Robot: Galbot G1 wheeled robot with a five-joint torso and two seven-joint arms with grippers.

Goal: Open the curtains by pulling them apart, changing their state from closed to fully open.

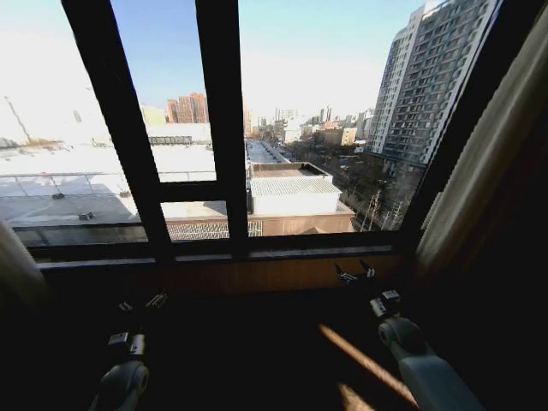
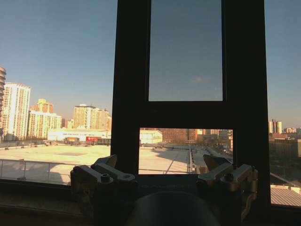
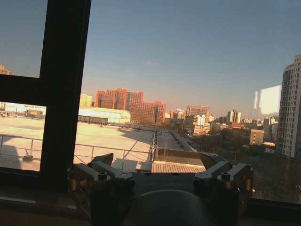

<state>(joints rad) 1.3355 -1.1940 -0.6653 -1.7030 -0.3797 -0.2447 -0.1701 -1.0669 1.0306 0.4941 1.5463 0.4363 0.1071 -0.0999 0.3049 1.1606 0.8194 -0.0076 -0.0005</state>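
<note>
You see the curtains (image 1: pixel 479 163) bunched at the right window edge, another bunch at the far left. Left gripper (image 1: pixel 142 302) and right gripper (image 1: pixel 354 273), jaws wide, sit below the sill (image 1: pixel 214 257), holding nothing.

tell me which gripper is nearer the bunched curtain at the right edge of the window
Right. The right gripper is low by the sill, with a gap between it and the bunched curtain on its outer side. The left gripper sits low across the window, much farther from that curtain.
</note>
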